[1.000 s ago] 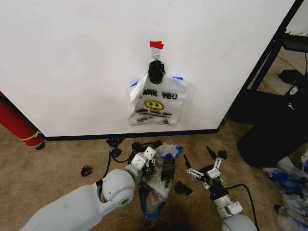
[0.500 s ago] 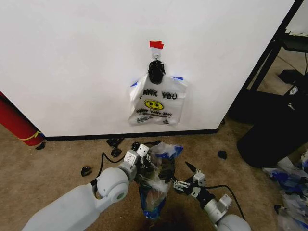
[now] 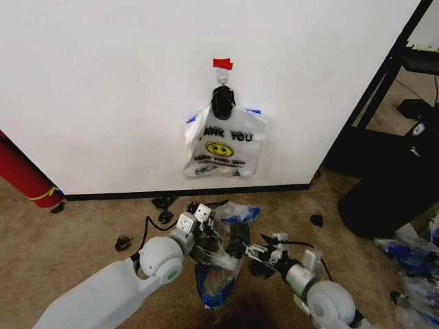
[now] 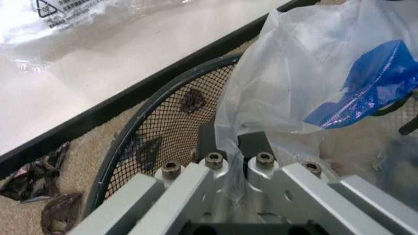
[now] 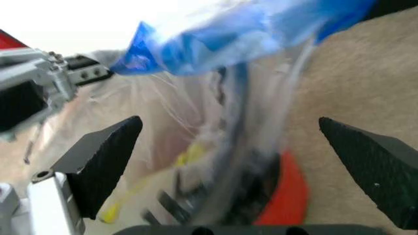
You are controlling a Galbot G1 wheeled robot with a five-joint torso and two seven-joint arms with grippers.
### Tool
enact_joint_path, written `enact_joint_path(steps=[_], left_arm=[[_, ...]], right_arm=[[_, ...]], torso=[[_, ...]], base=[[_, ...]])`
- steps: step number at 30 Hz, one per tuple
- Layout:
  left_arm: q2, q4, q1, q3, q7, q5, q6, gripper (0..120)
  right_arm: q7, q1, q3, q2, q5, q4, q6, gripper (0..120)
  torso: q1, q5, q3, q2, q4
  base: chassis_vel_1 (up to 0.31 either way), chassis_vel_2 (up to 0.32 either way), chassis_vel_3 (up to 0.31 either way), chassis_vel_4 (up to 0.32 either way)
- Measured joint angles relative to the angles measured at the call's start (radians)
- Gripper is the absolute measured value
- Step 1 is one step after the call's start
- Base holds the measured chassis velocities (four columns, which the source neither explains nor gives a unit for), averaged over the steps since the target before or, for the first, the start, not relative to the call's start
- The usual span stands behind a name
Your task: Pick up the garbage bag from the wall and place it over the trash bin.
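Note:
The garbage bag [image 3: 218,264], clear crinkly plastic with blue patches, is draped around the black trash bin [image 3: 236,241] on the carpet below the wall [image 3: 103,89]. My left gripper [image 3: 195,221] is shut on the bag's upper edge at the bin's left rim. In the left wrist view, the fingers [image 4: 265,161] pinch the garbage bag [image 4: 307,88] beside the mesh trash bin [image 4: 163,142]. My right gripper [image 3: 264,249] stands open at the bin's right side. From the right wrist, the gripper [image 5: 228,122] straddles the garbage bag [image 5: 216,44] and a red item [image 5: 290,188].
A white "THANK YOU" bag [image 3: 223,144] hangs from a hook under red tape [image 3: 222,64]. A large black bulk [image 3: 391,195] and a black frame stand at the right. A red roll [image 3: 24,175] leans at the left. Dark scraps [image 3: 123,242] and more plastic [image 3: 411,253] litter the carpet.
My right gripper has swung left, from open carpet to the bin's right side against the bag. My left gripper has shifted slightly left with the bag edge still in it.

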Motion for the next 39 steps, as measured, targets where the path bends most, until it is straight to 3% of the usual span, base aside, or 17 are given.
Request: enact_joint_path(steps=[4,16,20,32,39], left_arm=[[0.001,-0.006,0.001,-0.001,0.002,0.002,0.0,0],[0.006,-0.018,0.006,-0.004,0.005,0.005,-0.004,0],[0.007,-0.018,0.006,-0.004,0.005,0.006,-0.004,0],[0.008,-0.012,0.006,-0.004,0.006,0.011,-0.006,0],[0.012,-0.045,0.043,-0.015,0.006,0.052,-0.032,0]], right_arm=[[0.039,0.071,-0.027,0.019,0.039,-0.019,-0.1,100],[0.15,0.153,-0.051,0.048,0.054,-0.047,-0.238,100],[0.17,0.16,-0.048,0.052,0.06,-0.047,-0.292,93],[0.199,0.163,-0.034,0.066,0.066,-0.044,-0.352,47],[0.241,0.139,-0.034,0.069,0.065,-0.006,-0.332,22]], torso=[[0.0,0.0,0.0,0.0,0.0],[0.0,0.0,0.0,0.0,-0.0001],[0.0,-0.0001,0.0,0.0,-0.0001],[0.0,-0.0001,0.0,0.0,-0.0001],[0.0,-0.0001,0.0,0.0,-0.0001]], base=[[0.0,0.0,0.0,0.0],[0.0,0.0,0.0,0.0],[0.0,0.0,0.0,0.0],[0.0,0.0,0.0,0.0],[0.0,0.0,0.0,0.0]])
